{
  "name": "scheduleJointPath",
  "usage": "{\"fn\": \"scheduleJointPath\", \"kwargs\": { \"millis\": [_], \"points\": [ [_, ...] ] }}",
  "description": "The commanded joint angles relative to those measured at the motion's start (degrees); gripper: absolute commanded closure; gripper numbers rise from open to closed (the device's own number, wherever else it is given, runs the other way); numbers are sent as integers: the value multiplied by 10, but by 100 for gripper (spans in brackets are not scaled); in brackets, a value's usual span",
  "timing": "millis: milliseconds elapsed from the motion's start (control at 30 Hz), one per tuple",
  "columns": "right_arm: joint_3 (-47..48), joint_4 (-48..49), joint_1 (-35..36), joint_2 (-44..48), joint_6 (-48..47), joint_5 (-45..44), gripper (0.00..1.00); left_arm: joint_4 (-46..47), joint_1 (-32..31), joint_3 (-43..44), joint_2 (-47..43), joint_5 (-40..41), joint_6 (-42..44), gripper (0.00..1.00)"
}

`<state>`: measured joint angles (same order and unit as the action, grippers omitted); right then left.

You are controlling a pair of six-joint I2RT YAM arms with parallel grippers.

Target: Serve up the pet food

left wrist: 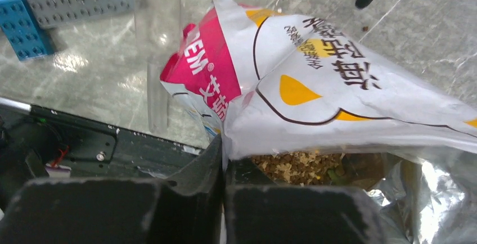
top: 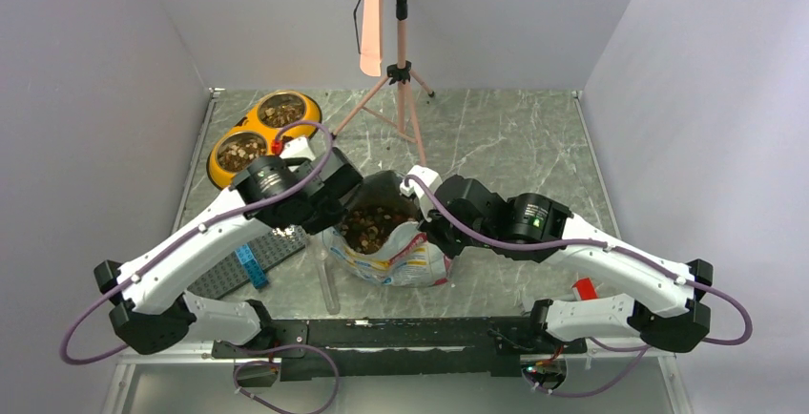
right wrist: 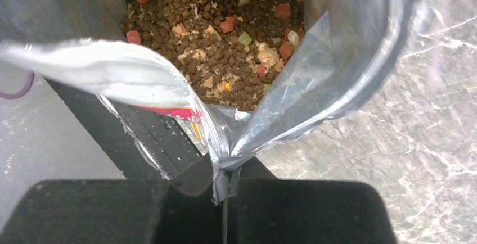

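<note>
- The left gripper [left wrist: 224,162] is clamped on the left edge of the bag [left wrist: 337,98]. Its two dark fingers are pressed together with only the white printed film between them.
- The right gripper [right wrist: 224,179] is pinched tight on the opposite edge, at the seam where the silver-lined wall folds together.
- The pet food [right wrist: 225,47] lies inside the bag, down below the rim and just beyond both sets of fingertips. It sits between the two grippers and neither one touches it.
- The right wrist view shows it as a heap of small brown pellets, mixed with red, green and pale bits.
- From overhead, the bag stands in the middle of the table [top: 515,147] between the two arms. Its mouth faces up and is held wide, with the kibble showing.
- More kibble fills both steel bowls of the yellow double dish [top: 221,177]. The dish is at the far left behind the left arm, well apart from the bag.
- A clear plastic piece [left wrist: 157,47] lies on the table just left of the bag.
- Further left is a grey studded plate [top: 229,276] with a blue brick [top: 252,263] at its edge.
- A pink tripod [top: 401,99] stands at the far middle of the table.
</note>
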<state>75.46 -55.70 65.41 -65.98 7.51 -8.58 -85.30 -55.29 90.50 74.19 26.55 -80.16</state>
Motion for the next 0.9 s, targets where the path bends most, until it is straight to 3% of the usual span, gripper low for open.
{"fn": "scheduleJointPath", "kwargs": {
  "millis": [0, 100, 267, 433, 467, 667, 867],
  "points": [
    [7, -11, 1, 32, -41, -75, 100, 34, 47, -1, -69, 24, 37, 85],
    [-16, -25, 1, 71, -40, -97, 100, 53, 102, -39, -113, -22, 57, 66],
    [-11, -2, 1, 73, -35, -52, 100, 123, 141, -74, -180, -145, 32, 19],
    [0, 26, 1, 50, -34, -52, 100, 113, 167, -68, -197, -216, -83, 3],
    [-2, 31, 1, 50, -34, -51, 100, 113, 174, -67, -198, -227, -108, 1],
    [-17, 35, 1, 54, -41, -47, 100, 165, 211, -136, -206, -368, -259, 12],
    [-13, 24, 1, 64, -43, -48, 100, 195, 230, -179, -204, -388, -317, 18]
  ]
}}
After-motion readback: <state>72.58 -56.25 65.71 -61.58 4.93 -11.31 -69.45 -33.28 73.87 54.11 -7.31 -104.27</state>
